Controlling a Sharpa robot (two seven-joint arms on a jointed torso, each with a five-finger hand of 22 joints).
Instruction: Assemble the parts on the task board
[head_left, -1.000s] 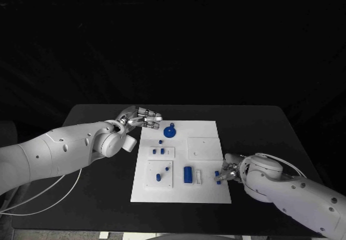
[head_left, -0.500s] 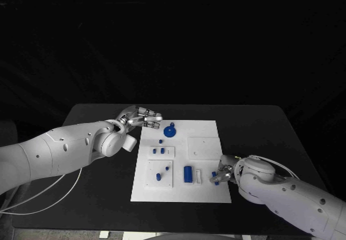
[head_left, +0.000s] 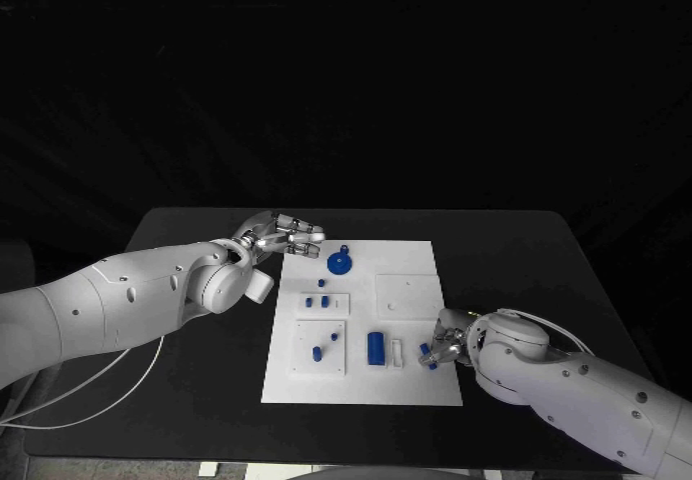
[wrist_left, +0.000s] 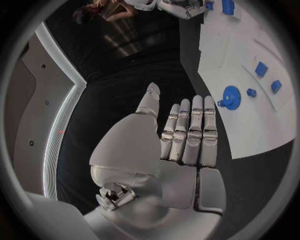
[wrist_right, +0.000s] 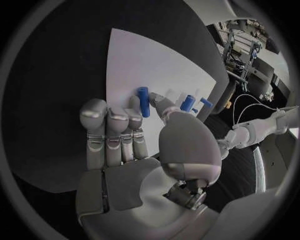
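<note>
The white task board (head_left: 411, 385) lies mid-table with blue parts on it: a round disc (head_left: 339, 264), a large cylinder (head_left: 376, 347) and several small pegs (head_left: 317, 352). My right hand (head_left: 450, 343) hovers at the board's right edge. It pinches a small blue peg (head_left: 430, 352) between thumb and finger, and the right wrist view shows that peg (wrist_right: 144, 102) upright over the board (wrist_right: 131, 60). My left hand (head_left: 283, 236) is off the board's far left corner, fingers stretched out and holding nothing. In the left wrist view its fingers (wrist_left: 190, 132) point up, with the disc (wrist_left: 231, 97) to the right of their tips.
Raised white blocks (head_left: 407, 296) on the board carry the slots. A white cable (head_left: 123, 395) trails over the table's left side. Black table surface (head_left: 519, 260) lies open to the right of and behind the board.
My right hand has shifted slightly left, further over the board's right edge, with the blue peg still pinched. The left hand has not moved.
</note>
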